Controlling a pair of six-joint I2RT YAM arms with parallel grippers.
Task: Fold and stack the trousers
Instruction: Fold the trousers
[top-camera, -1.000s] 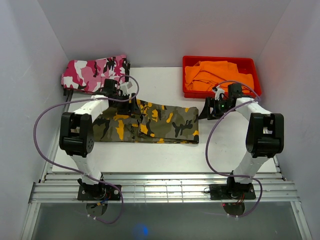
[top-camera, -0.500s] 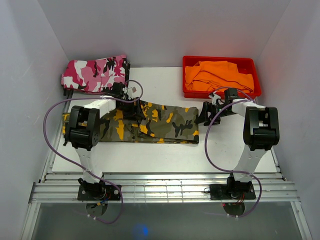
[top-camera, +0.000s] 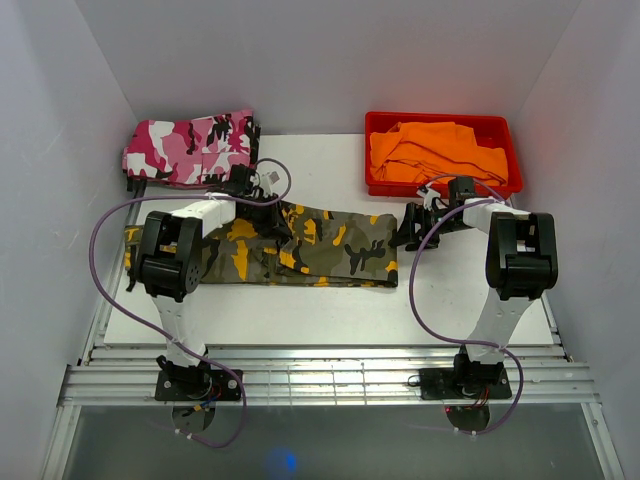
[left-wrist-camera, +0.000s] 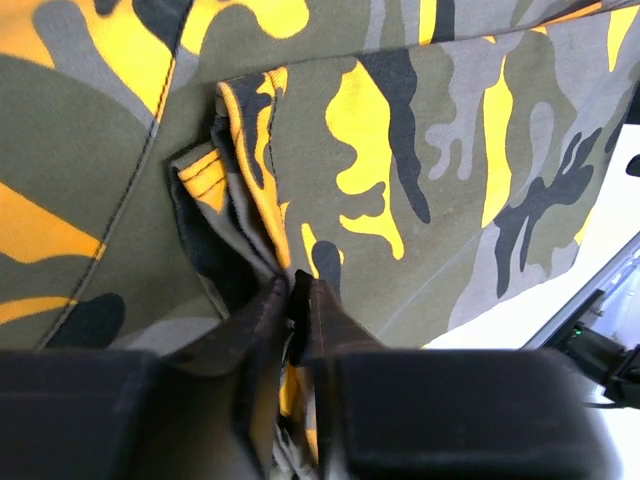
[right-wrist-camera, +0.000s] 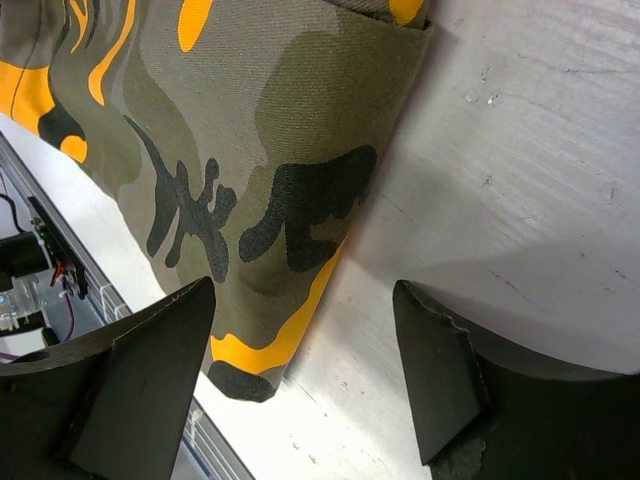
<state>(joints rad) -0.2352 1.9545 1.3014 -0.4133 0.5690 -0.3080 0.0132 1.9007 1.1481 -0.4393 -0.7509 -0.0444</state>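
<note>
L pincer (left-wrist-camera: 297, 300) tips nrly together on a raised fold of camo trousers (left-wrist-camera: 420, 140).

Colours and patterns. Trousers (top-camera: 300, 245): camouflage print in olive-green, orange-yellow and black, with greyer patches in the wrist views. Pink trousers (top-camera: 190, 148): camouflage in pink, white and black. Bin (top-camera: 440, 118): red. Garment (top-camera: 435, 150): plain orange. Table (top-camera: 330, 300): white. Cables (top-camera: 95, 225): purple. Arms (top-camera: 205, 210): white links, black joints.
</note>
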